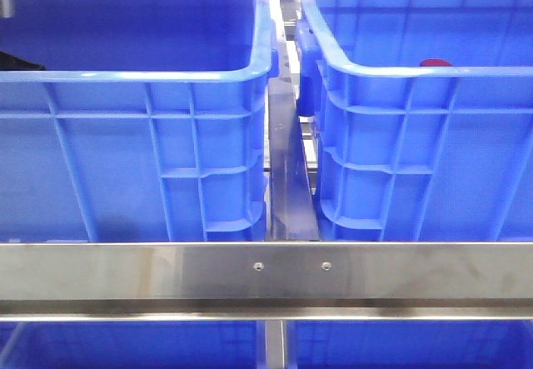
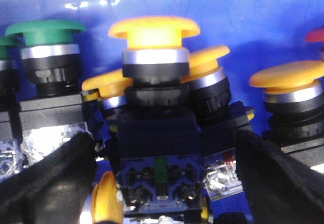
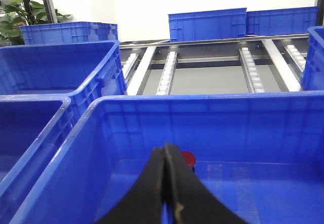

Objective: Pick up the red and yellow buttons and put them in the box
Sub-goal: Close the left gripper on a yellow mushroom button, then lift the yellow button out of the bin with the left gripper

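The yellow button (image 2: pixel 153 34) stands among other green and yellow buttons inside a blue crate (image 1: pixel 133 127), and I see my left gripper (image 2: pixel 162 183) with jaws spread either side of it. My right gripper (image 3: pixel 167 183), jaws pressed together, hangs over the right crate (image 3: pixel 212 133) holding a red button (image 3: pixel 188 159).

No readable text, label, brand name, number or sign appears in any of the three views. The blue crates (image 1: pixel 150 136) have plain ribbed walls with no markings, the steel rail (image 1: pixel 266 269) carries only two screw heads, and the push buttons (image 2: pixel 152 37) show plain unlettered caps.
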`<state>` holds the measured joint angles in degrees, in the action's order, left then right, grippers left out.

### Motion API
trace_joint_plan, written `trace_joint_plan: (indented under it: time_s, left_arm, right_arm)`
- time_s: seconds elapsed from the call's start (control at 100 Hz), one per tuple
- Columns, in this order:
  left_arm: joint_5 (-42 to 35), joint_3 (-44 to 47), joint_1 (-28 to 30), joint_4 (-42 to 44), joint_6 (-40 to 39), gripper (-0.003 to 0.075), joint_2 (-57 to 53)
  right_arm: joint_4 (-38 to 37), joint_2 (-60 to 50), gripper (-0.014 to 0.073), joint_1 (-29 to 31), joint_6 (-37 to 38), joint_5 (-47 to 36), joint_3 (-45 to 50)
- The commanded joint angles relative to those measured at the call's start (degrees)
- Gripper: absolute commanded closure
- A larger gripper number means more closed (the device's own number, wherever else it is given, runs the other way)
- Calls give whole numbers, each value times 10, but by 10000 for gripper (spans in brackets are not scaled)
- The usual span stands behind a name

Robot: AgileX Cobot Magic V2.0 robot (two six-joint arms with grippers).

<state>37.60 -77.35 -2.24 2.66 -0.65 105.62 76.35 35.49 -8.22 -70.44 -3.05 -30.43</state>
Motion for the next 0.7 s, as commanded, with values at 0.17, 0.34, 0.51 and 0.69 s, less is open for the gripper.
trace_joint_plan:
  time_s: [0.17,0.34,0.51,0.69]
  left_arm:
    - [-23,-18,2,1,-6,443,-32]
    - [-16,-18,2,1,-6,687,-49]
    - [1,-18,0,-3,-6,739,-97]
    - [23,-15,-13,-6,-6,739,-165]
  right_arm:
    - [-2,1,662,2,-7,-6,-15]
    - [-2,1,662,2,-7,-6,-15]
    - [-2,1,662,2,-7,-6,-15]
    - [-2,1,662,2,-7,-6,-15]
